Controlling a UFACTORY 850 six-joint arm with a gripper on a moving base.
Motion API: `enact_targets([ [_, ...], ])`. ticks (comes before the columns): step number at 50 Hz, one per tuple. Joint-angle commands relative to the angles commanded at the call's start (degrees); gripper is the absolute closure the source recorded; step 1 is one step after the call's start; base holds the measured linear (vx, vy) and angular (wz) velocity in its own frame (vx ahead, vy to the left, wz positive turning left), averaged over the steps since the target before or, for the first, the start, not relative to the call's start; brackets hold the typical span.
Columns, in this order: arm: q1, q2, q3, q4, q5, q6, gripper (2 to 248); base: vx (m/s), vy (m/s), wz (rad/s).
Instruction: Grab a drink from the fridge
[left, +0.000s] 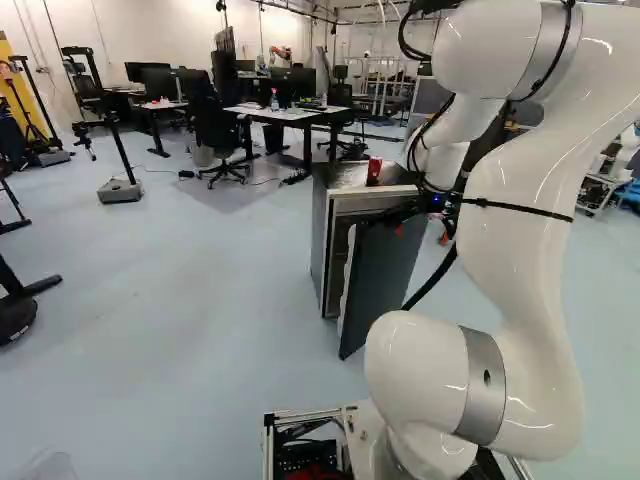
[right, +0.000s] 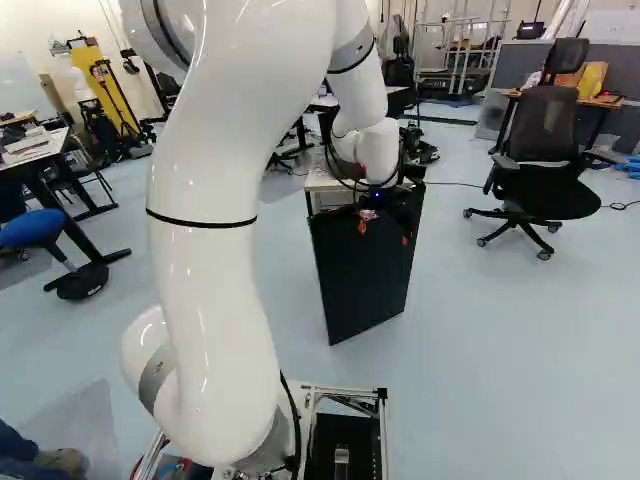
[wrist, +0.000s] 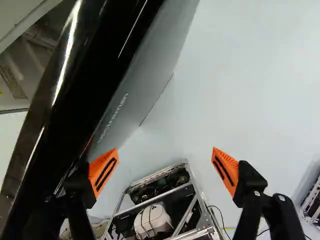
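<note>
My gripper (right: 384, 232) is at the top of the grey fridge door (right: 350, 275), on the side facing the base. In the left base view the door (left: 388, 280) stands ajar from the fridge (left: 320, 235), with its pale inner side showing along one edge. In the wrist view the gripper (wrist: 165, 159) is wide open with nothing between its fingers. One finger is close beside the door's glossy black edge (wrist: 82, 75); whether it touches cannot be told. The other finger is over the floor. A red can (left: 374, 170) stands on top of the fridge. The fridge's inside is mostly hidden.
Desks (left: 285, 113) and an office chair (left: 222, 140) stand beyond the fridge. Another office chair (right: 545, 175) is to the right of the door in the right base view. The base's metal frame (wrist: 187, 172) shows below the gripper. A person's shoe (right: 62, 460) is close beside the base.
</note>
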Motion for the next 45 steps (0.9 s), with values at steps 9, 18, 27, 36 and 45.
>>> enact_targets([
  [9,1.2,1.0,1.4,0.0,2.8,0.0,3,0.0,0.0,0.0],
  [18,2.5,1.7,2.4,0.0,5.7,0.0,3,0.0,0.0,0.0],
  [27,3.7,2.3,3.2,0.0,8.6,0.0,3,0.0,0.0,0.0],
  [36,4.9,2.8,3.9,0.0,11.5,0.0,3,0.0,0.0,0.0],
  [45,6.0,3.4,4.6,0.0,13.8,0.0,3,0.0,0.0,0.0],
])
